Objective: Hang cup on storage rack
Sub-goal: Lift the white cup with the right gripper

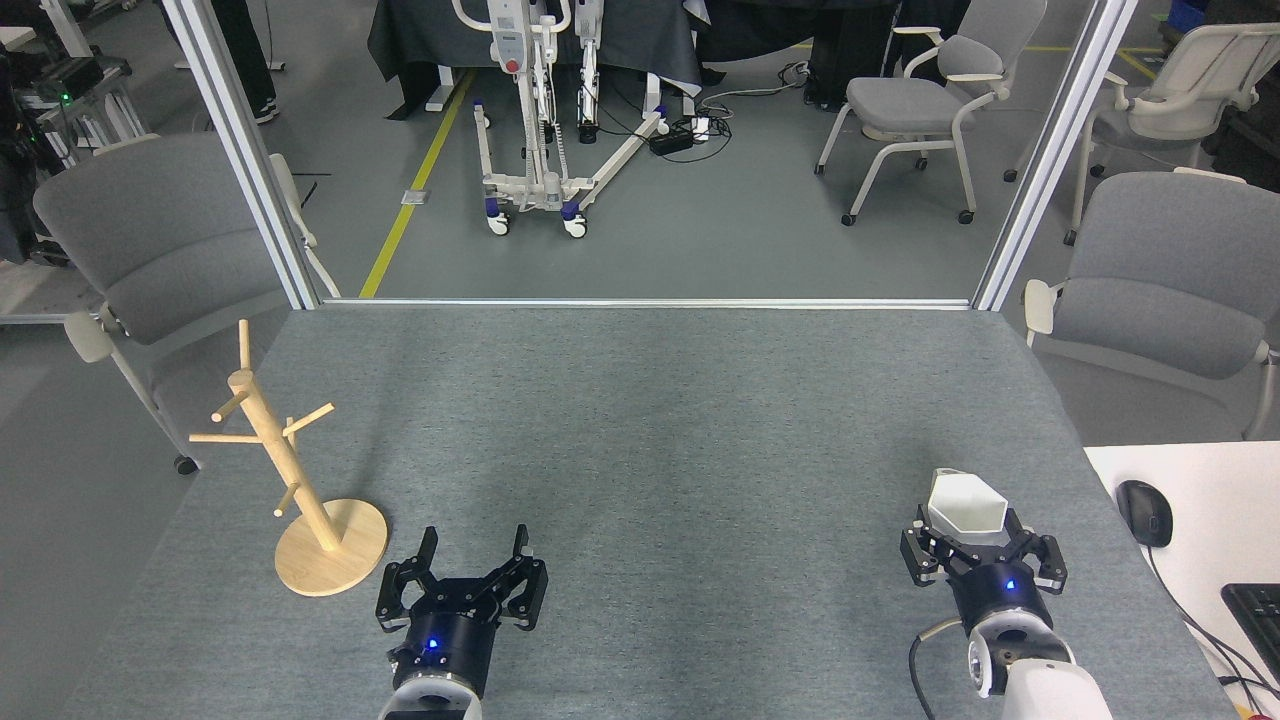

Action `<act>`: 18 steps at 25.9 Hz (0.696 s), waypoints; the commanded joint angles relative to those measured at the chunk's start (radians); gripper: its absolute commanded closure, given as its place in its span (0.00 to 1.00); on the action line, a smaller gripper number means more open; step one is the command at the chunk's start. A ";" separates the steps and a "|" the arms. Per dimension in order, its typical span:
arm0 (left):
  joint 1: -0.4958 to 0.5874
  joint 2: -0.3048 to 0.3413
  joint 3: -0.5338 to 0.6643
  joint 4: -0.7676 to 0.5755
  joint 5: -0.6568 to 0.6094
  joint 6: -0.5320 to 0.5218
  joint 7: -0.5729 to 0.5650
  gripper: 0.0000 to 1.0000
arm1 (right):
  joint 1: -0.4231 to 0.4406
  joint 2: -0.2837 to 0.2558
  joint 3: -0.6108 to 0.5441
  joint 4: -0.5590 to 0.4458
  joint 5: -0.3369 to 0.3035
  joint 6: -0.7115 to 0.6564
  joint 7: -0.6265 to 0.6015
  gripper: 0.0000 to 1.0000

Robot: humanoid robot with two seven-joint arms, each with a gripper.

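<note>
The white faceted cup is low at the right of the grey table, tipped so its angular side faces me and its opening is turned towards me. My right gripper is shut on the cup's near, lower part, with a black finger on each side. The wooden storage rack stands on its round base near the table's left edge, its pegs bare. My left gripper rests just right of that base, open, with nothing between its fingers.
A white desk with a black mouse and a keyboard adjoins the table at the right. Grey chairs stand off the left and right corners. Metal frame posts rise at the far corners.
</note>
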 commanded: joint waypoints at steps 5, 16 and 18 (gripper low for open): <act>-0.003 -0.002 0.000 0.012 0.000 0.002 0.000 0.01 | -0.051 0.000 0.009 0.062 0.000 0.001 0.001 0.01; -0.004 0.001 0.000 0.012 0.000 0.003 0.000 0.01 | -0.112 -0.014 0.008 0.147 -0.012 0.000 0.001 0.01; -0.003 0.001 0.000 0.012 0.000 0.003 0.000 0.01 | -0.112 -0.014 0.008 0.148 -0.023 0.000 0.001 0.01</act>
